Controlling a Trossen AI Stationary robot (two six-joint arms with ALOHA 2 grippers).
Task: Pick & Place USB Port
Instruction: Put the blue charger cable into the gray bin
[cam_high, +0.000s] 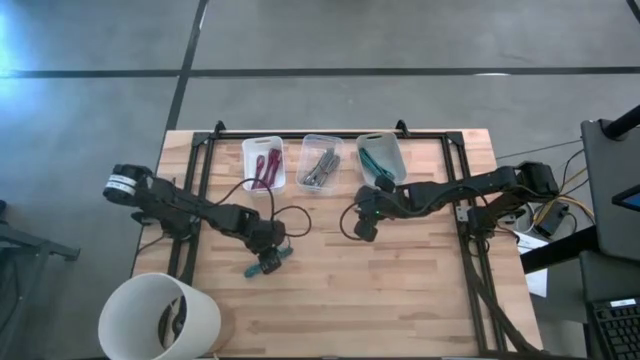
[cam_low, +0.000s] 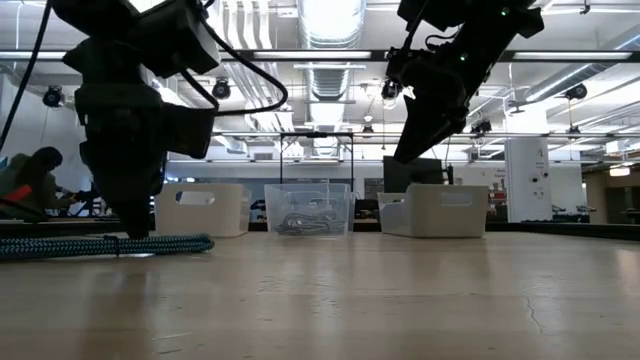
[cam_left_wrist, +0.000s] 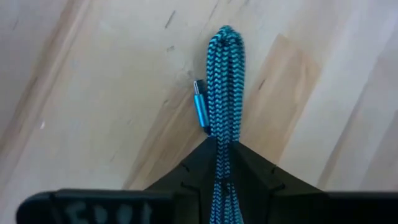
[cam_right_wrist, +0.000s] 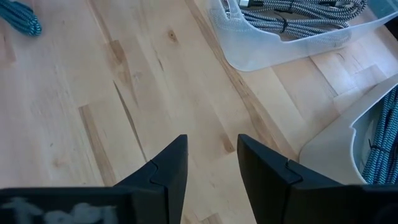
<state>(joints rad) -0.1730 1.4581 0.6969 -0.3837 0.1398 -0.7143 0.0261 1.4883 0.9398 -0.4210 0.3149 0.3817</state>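
Teal braided USB cable (cam_high: 268, 264) lying flat on the wooden table (cam_high: 420, 300), near its front-left part, just in front of the left arm's wrist. Left gripper (cam_high: 268, 262) down at table level with fingers (cam_left_wrist: 249, 177) part open just over the folded bundle, partway along so that the looped end and a blue metal plug (cam_left_wrist: 201, 107) stick out ahead of the fingertips. Long axis of the cable running along the tabletop, roughly side to side in the low view, and in line with the gripper's reach in the left wrist view. Far nearer the left arm than the right. Right gripper (cam_high: 366, 228) hanging above the table's middle, well apart from that cable, fingers spread with nothing between them. Count: one cable under the left gripper; three bins along the far edge, namely a white bin with dark red cables (cam_high: 264, 166), a clear bin with grey cables (cam_high: 320, 162) and a white bin with teal cables (cam_high: 381, 156); one white bucket (cam_high: 160, 318) at the front-left corner. Likely destination, judging by colour, the teal bin, lying away to the right and back from the cable on the table.
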